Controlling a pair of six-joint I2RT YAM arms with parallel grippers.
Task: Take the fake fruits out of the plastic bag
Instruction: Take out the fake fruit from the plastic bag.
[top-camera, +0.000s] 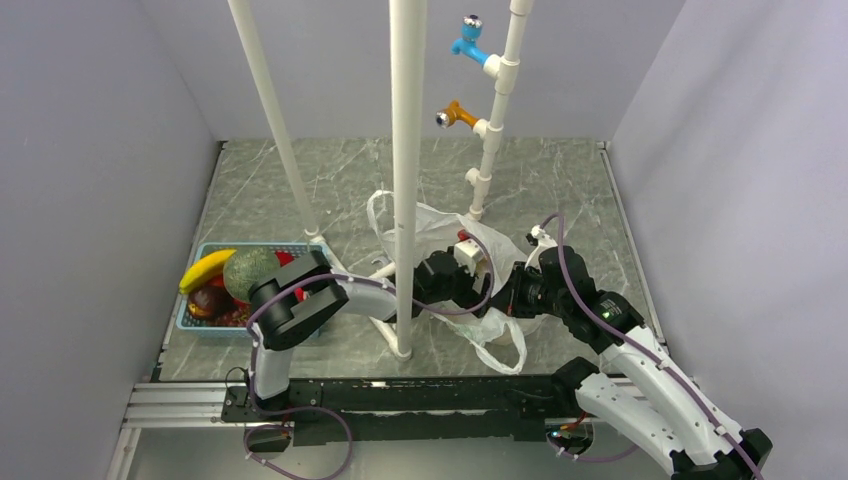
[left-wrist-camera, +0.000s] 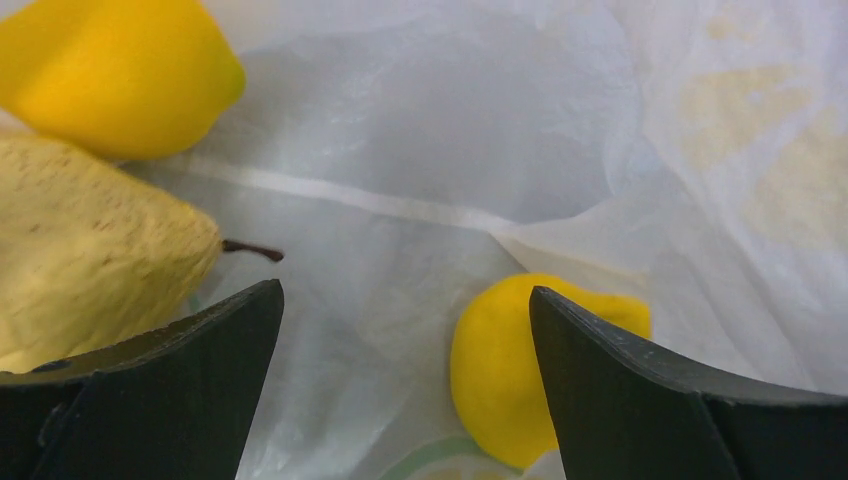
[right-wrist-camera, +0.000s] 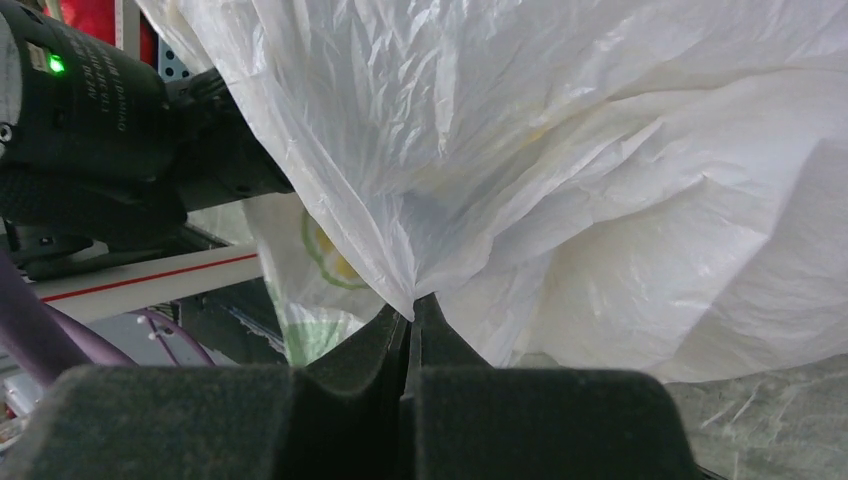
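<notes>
The plastic bag (top-camera: 437, 222) lies crumpled at the table's middle. My left gripper (top-camera: 468, 260) reaches into its mouth and stands open (left-wrist-camera: 405, 300) with nothing between the fingers. Inside, on the white film (left-wrist-camera: 450, 130), lie fake fruits: a yellow lemon (left-wrist-camera: 505, 360) just inside the right finger, a pale speckled pear (left-wrist-camera: 90, 250) by the left finger, and another lemon (left-wrist-camera: 120, 70) beyond it. My right gripper (top-camera: 520, 285) is shut on a pinched fold of the bag (right-wrist-camera: 560, 150), its fingertips (right-wrist-camera: 410, 305) closed on the film.
A light-blue basket (top-camera: 215, 247) at the left holds a banana (top-camera: 205, 268), a green melon (top-camera: 250, 270) and a dark fruit (top-camera: 208, 300). White pipes (top-camera: 405, 180) stand over the table, one with blue (top-camera: 465, 45) and orange (top-camera: 455, 115) pegs.
</notes>
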